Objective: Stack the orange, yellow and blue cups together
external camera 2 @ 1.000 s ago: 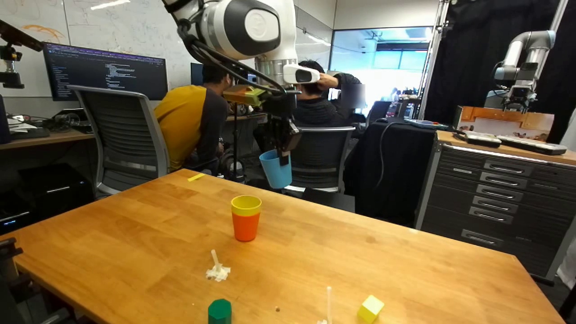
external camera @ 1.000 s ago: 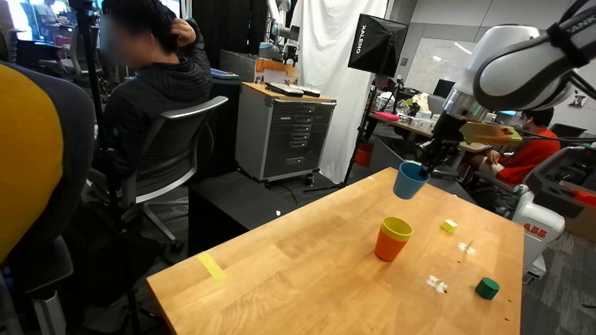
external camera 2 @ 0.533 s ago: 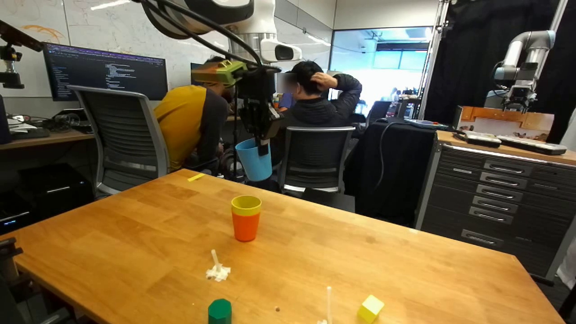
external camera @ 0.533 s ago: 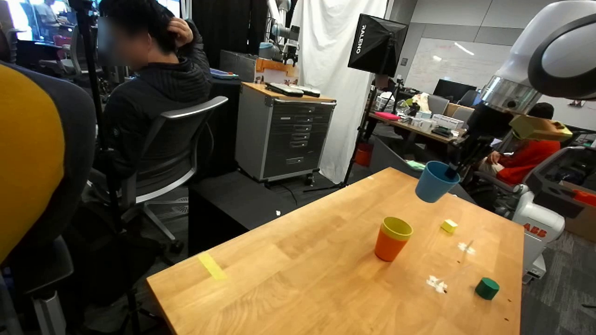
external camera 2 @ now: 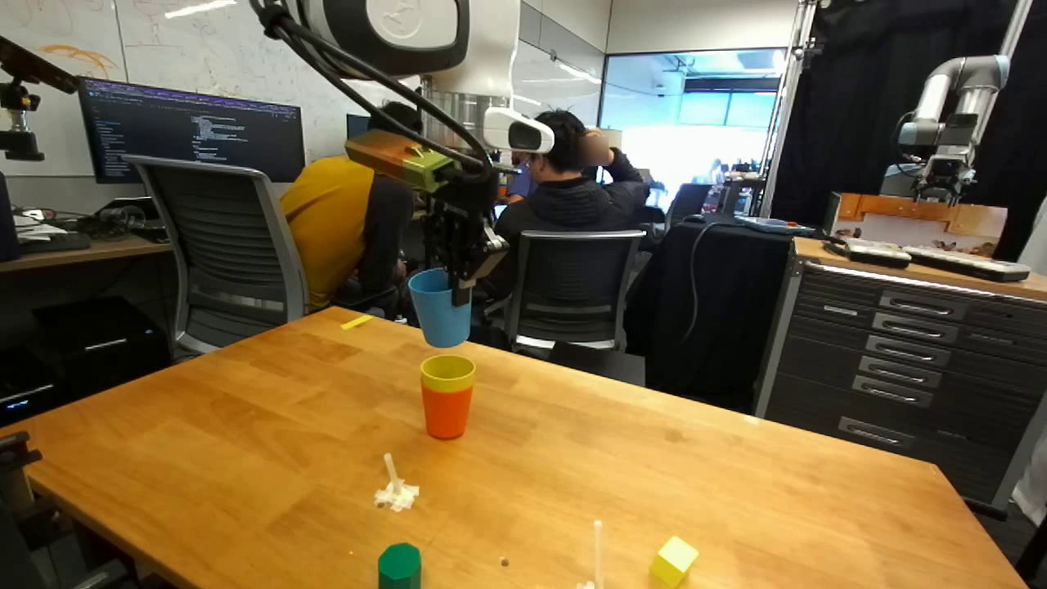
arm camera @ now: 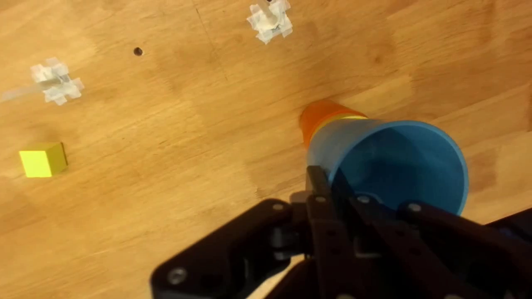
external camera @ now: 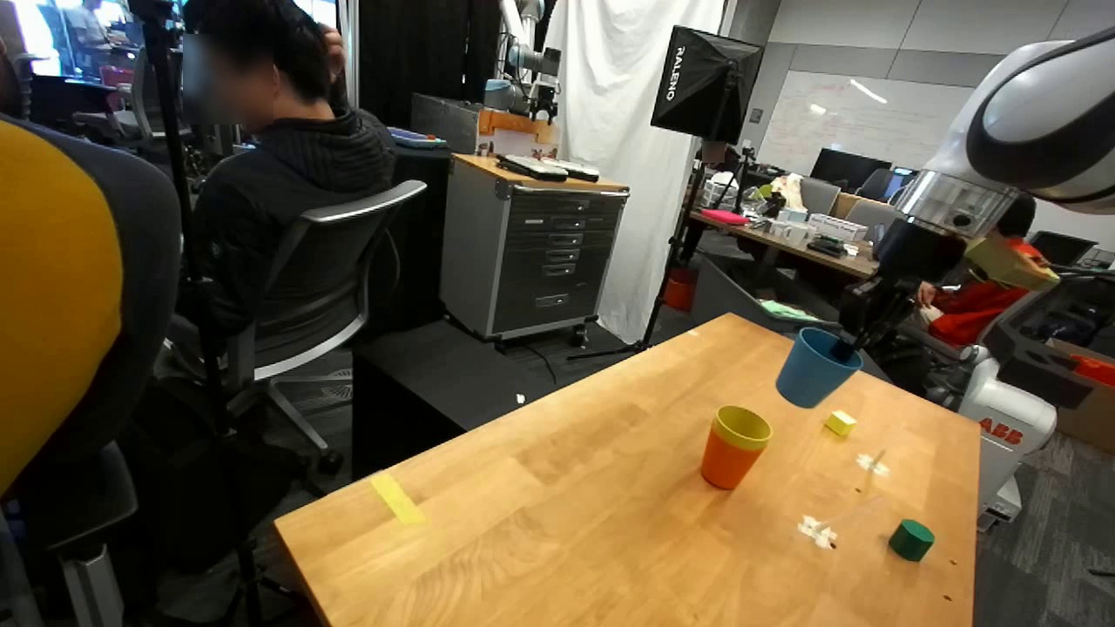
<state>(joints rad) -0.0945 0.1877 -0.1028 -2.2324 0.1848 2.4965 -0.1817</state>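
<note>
A white curtain hangs behind a grey drawer cabinet (wood-topped).

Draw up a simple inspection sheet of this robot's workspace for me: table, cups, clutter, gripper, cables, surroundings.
Surface: wooden table, with a strip of yellow tape near one end.
Job's things: yellow cup nested in the orange cup, upright on the table; blue cup held in the air, tilted, apart from them.
Clutter: green block, yellow cube, two thin pale sticks rising from white patches.
Gripper: shut on the blue cup, pinching its wall at the rim.
Cables: black cables loop along the robot arm.
Surroundings: seated people, chairs, a drawer cabinet and a softbox light.
</note>
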